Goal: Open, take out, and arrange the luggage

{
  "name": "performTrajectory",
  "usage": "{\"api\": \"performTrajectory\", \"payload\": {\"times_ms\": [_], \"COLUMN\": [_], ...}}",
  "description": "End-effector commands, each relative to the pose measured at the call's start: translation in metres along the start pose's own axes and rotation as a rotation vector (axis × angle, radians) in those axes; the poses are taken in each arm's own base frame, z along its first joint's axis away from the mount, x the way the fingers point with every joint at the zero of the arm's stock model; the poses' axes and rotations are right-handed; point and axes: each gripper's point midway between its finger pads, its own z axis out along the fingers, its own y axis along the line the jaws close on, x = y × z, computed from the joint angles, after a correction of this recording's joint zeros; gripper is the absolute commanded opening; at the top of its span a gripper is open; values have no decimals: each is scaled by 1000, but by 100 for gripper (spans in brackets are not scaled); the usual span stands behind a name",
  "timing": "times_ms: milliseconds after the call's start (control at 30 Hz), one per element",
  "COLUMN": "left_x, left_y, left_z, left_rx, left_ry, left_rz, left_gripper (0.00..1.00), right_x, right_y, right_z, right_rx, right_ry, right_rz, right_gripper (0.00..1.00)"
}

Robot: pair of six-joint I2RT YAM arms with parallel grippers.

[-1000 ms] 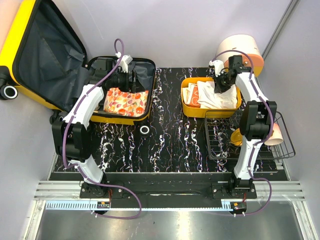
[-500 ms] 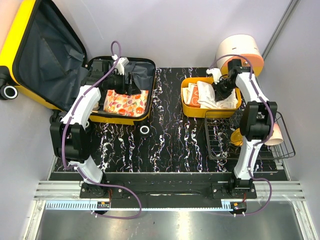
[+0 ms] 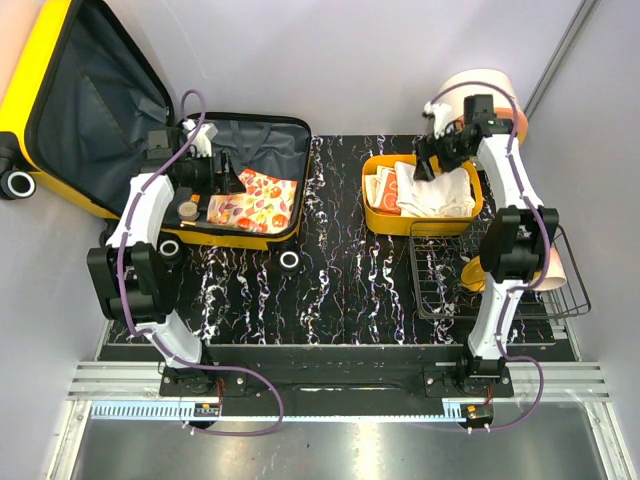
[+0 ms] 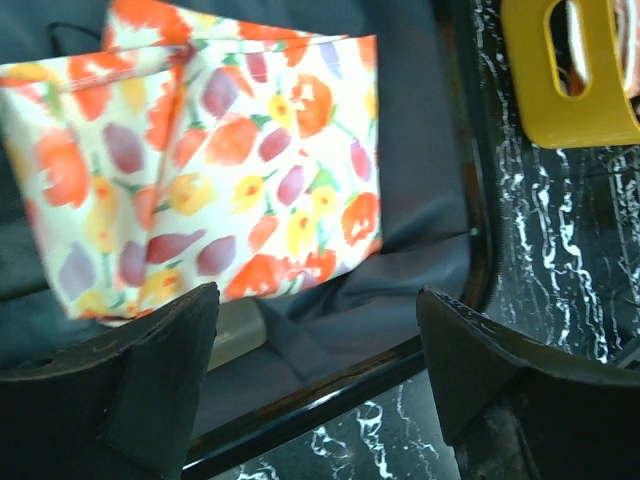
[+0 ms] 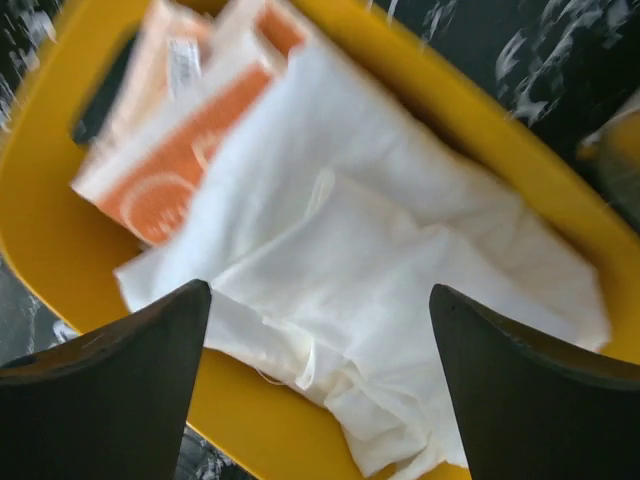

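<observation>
**Luggage open, both jaws wide and empty**

Luggage (image 3: 262,140) lies open at the far-left corner of the table (image 3: 340,290). Its lid is tilted up at the left, dark lining showing. A floral cloth (image 4: 210,170) lies in the base half. Left jaws are spread wide just above that cloth, gripping nothing. Right jaws are also wide and empty, above the white cloth (image 5: 380,230) in the yellow basket (image 5: 60,250), right of the luggage. A wire basket (image 3: 440,290) sits nearer, at right.

A black surface (image 3: 340,290) veined with white marbling lies between plain, pale grey-lilac walls (image 3: 380,60). An aluminium rail (image 3: 110,382) runs along its near edge, above a dull grey floor (image 3: 350,450).
</observation>
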Motion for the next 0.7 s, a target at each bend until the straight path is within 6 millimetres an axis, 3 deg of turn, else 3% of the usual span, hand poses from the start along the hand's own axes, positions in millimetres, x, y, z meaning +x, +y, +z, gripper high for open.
{"api": "performTrajectory", "payload": {"times_ms": [0, 67, 100, 133, 267, 333, 533, 633, 667], "left_x": [-1, -1, -1, 2, 9, 20, 34, 39, 43], "left_y": [19, 17, 12, 8, -2, -20, -38, -39, -31], "left_z": [-11, -8, -4, 1, 28, 47, 96, 117, 125], "left_rx": [-43, -21, -12, -7, -20, 7, -32, -91, -137], "left_ry": [9, 30, 37, 47, 71, 94, 109, 115, 122], "left_rz": [68, 101, 115, 123, 137, 107, 94, 100, 92], "left_gripper": [83, 82, 80, 78, 72, 69, 64, 65, 65], "right_x": [-106, -121, -131, -143, -174, -188, -197, -196, -195], "right_y": [29, 41, 57, 60, 85, 100, 125, 130, 129], "right_z": [-77, -86, -83, -85, -75, -67, -36, -28, -26], "right_rx": [-32, -87, -121, -145, -196, -224, -288, -294, -288], "right_ry": [-420, -474, -482, -495, -521, -542, -525, -512, -509], "right_rz": [43, 1, 4, 67, 177, 226, 318, 328, 329], "right_gripper": [100, 99, 100, 100, 89, 87, 83, 83, 83]}}
